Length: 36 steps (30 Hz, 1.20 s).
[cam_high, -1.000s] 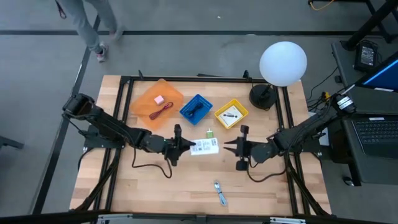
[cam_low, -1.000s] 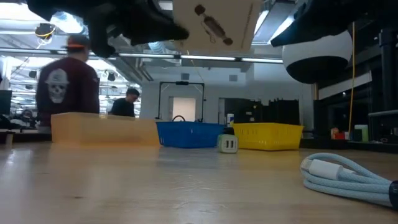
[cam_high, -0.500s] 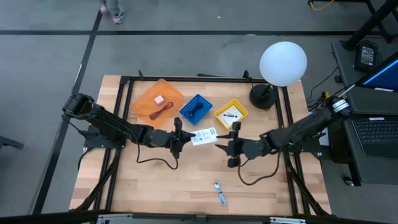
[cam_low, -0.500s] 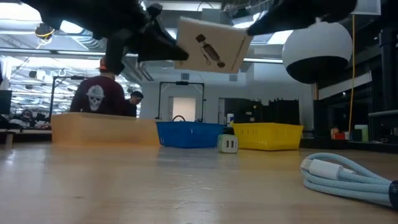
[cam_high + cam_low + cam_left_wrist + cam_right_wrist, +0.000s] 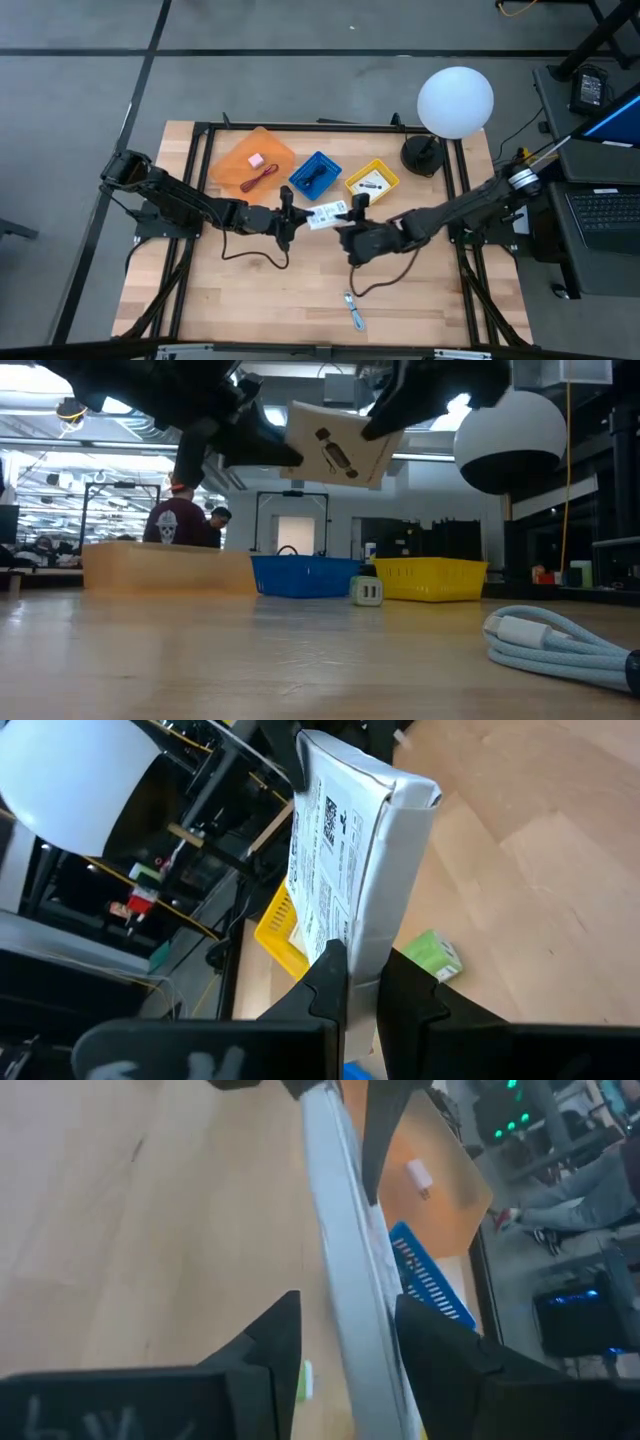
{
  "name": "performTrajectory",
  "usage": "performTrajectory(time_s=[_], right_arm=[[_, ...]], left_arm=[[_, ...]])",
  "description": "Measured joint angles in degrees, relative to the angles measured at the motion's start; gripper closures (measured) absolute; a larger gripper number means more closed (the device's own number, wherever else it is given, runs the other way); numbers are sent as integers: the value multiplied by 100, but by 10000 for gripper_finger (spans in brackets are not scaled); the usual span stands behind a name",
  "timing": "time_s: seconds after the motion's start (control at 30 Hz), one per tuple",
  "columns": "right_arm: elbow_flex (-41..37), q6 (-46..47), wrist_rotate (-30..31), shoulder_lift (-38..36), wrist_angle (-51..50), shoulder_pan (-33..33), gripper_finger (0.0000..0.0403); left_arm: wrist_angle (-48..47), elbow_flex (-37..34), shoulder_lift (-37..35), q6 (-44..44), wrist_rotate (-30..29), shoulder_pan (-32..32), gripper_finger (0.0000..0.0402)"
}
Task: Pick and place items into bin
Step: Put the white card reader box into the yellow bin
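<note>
Right claw (image 5: 347, 236) has its two fingers spread on either side of the white packet (image 5: 328, 215), which hangs in the air above the middle of the desk (image 5: 270, 310) rather than lying on it. From where I stand, the right wrist view shows a gap between each finger and the thin edge of the packet, so that claw straddles it without pinching.

Left claw (image 5: 290, 217) is the one doing the carrying: its fingers are clenched on the packet's near end, seen plainly in the left wrist view. The packet's long axis runs from the left claw toward the right one, tilted, with its label side turned up and the drawing on its underside showing in the low view.

Toward the far edge of the desk sit the orange bin (image 5: 250, 160), the blue bin (image 5: 316, 174) and the yellow bin (image 5: 372, 182), with a small green piece (image 5: 339, 213) just beside the packet's far side. I judge this a handover, and it turns on the right claw closing square across the packet's free end before the left lets go. A coiled light-blue cable (image 5: 354, 312) waits near the front edge.
</note>
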Motion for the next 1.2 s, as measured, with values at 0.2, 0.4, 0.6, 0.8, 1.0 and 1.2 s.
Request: performTrajectory(time_s=[0.2,0.4,0.6,0.8,1.0,1.2], right_arm=[[743,11,-1,372,-502,-31,260],[1012,170,6,434,-834,-43,260],[1016,319,6,607,-1059,-143,261],[1016,293,2,614,-1049,-182,300],[1016,217,14,602,-1133,-180,367],[1018,356,6,582,-1399,-180,385]], left_arm=[[7,2,0,-2,-164,1,375],[7,2,0,-2,-164,-4,375],[55,7,0,0,-148,-64,375],[57,7,0,-17,-147,-126,375],[72,9,-2,-107,-122,-114,374],[80,9,-2,-302,-175,-118,325]])
